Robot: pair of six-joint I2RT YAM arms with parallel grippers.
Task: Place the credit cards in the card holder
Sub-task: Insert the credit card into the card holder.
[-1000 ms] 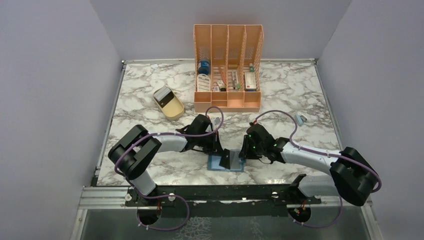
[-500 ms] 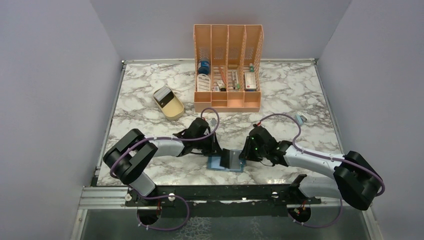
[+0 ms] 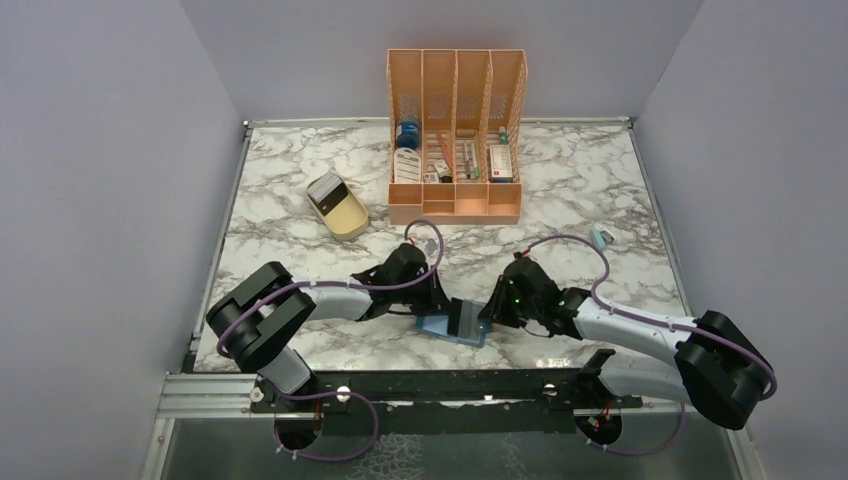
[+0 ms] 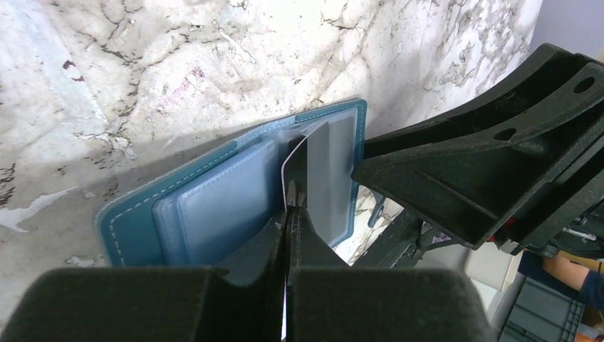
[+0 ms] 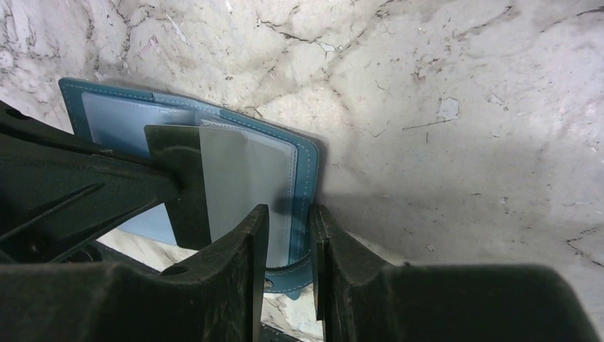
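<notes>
The teal-blue card holder (image 3: 440, 327) lies open near the table's front edge, between both arms. My left gripper (image 4: 288, 214) is shut on a thin credit card (image 4: 296, 148), seen edge-on. The card's far end stands over the holder's grey pocket (image 4: 331, 178). From the right wrist view the card shows a dark face (image 5: 174, 167) beside that pocket (image 5: 246, 185). My right gripper (image 5: 290, 239) straddles the holder's right edge (image 5: 305, 182). Its jaws are partway closed, and the snap tab (image 5: 288, 279) spans the gap between them.
An orange slotted organiser (image 3: 456, 135) with small items stands at the back centre. A beige tray (image 3: 345, 213) sits back left with a greyish card-like piece (image 3: 325, 186) at its far end. A small light object (image 3: 601, 238) lies on the marble at the right.
Both grippers and the card holder have shifted slightly toward the near edge, and the holder has turned a little. The grips look unchanged.
</notes>
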